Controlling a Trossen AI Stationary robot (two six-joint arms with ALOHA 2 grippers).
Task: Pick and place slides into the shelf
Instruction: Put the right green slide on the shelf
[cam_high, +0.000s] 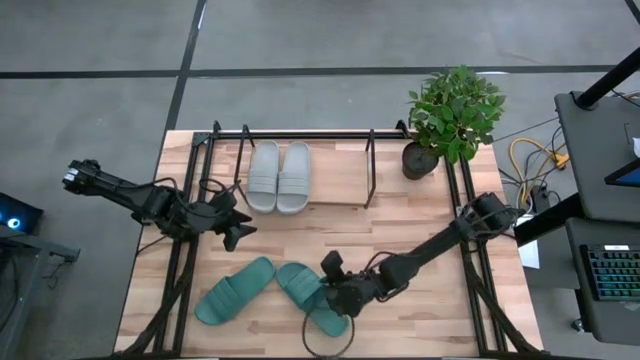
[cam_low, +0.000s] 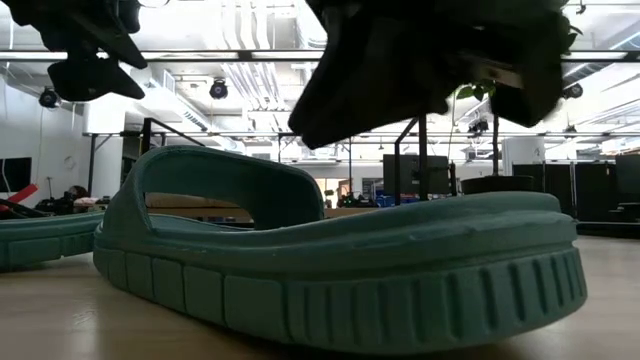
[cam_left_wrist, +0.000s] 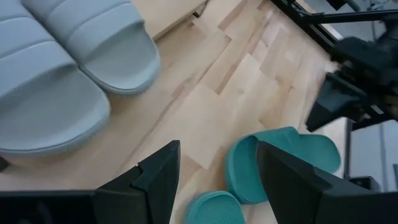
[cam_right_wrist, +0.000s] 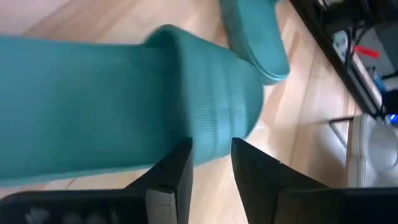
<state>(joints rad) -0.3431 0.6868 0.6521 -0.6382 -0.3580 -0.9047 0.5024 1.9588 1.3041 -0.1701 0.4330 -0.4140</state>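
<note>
The teal slides lie sole down on the table's near part: one (cam_high: 235, 290), the other (cam_high: 298, 282) to its right, big in the low view (cam_low: 330, 260). My right gripper (cam_high: 332, 298) hangs open just above that right slide (cam_right_wrist: 93, 106), its fingers (cam_right_wrist: 171, 180) over the slide's middle. I see no touch. My left gripper (cam_high: 243, 228) hovers open left of centre (cam_left_wrist: 217, 168), between both pairs. The grey slides (cam_high: 278, 175) sit side by side on the shelf's wood base (cam_high: 340, 190).
A potted plant (cam_high: 450, 115) stands at the far right corner beside the shelf. Black frame rails run along both table sides (cam_high: 180, 270). A dark cable loop (cam_high: 325, 342) lies at the near edge. Bare wood shows in the middle, between the shelf and the teal slides.
</note>
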